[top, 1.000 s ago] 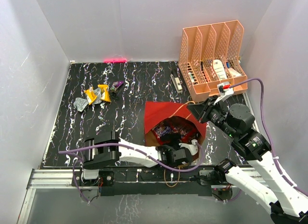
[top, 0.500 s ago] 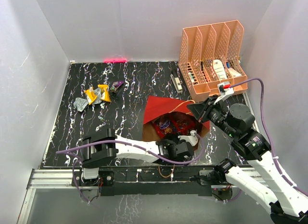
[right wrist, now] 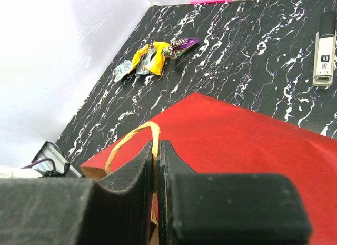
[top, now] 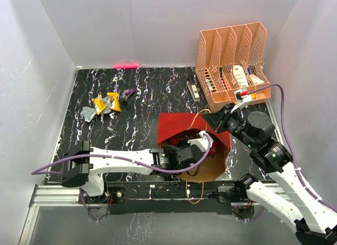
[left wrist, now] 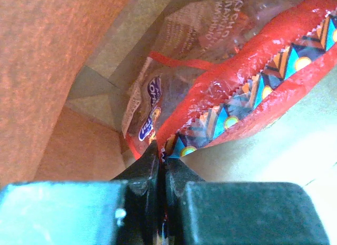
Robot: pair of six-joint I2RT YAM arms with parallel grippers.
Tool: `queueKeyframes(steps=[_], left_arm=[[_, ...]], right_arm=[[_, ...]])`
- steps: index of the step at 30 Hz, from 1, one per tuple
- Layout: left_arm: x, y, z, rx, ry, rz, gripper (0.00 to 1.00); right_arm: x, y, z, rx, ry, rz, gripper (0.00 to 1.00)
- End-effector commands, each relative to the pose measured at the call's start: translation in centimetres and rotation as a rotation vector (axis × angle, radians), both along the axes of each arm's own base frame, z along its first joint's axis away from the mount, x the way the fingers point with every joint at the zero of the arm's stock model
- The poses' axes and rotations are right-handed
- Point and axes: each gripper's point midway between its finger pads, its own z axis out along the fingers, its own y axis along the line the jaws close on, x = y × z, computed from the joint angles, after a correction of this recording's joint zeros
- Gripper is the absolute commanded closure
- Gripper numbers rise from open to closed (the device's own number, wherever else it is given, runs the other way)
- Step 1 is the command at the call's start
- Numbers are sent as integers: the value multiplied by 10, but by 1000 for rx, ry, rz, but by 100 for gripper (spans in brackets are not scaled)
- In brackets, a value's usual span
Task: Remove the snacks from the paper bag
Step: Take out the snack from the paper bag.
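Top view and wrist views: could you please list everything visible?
paper bag: one, red outside, brown inside, near middle of table.
large snack bags: two, red and clear, colourful print, inside paper bag.
small packets: several, yellow, silver, purple, far left.
rack: one, orange, far right corner.
grey bar: one, left of rack.
pink strip: one, back edge.
table: one, black, white-veined.
left gripper: black, shut on a large snack bag.
right gripper: black, shut on the bag's handle.

Overhead from behind; wrist views close in — all share the paper bag [top: 179, 126].
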Motion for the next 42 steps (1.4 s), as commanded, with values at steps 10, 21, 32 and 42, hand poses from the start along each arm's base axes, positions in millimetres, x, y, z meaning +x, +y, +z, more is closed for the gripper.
queueKeyframes(steps=[10, 21, 32, 42], left_arm=[[0, -3, 128, -369, -67, -16, 100], [-41, 0, 224, -649, -3, -300, 100], [-37, 27, 318, -806, -91, -273, 100], [1, 49, 361, -755, -237, -27, 100]], right_arm=[[2, 2, 15, 43, -56, -1, 93], [4, -3, 18, 45, -61, -31, 93], [6, -10, 14, 53, -47, -75, 93], [5, -15, 14, 52, -46, -94, 93]])
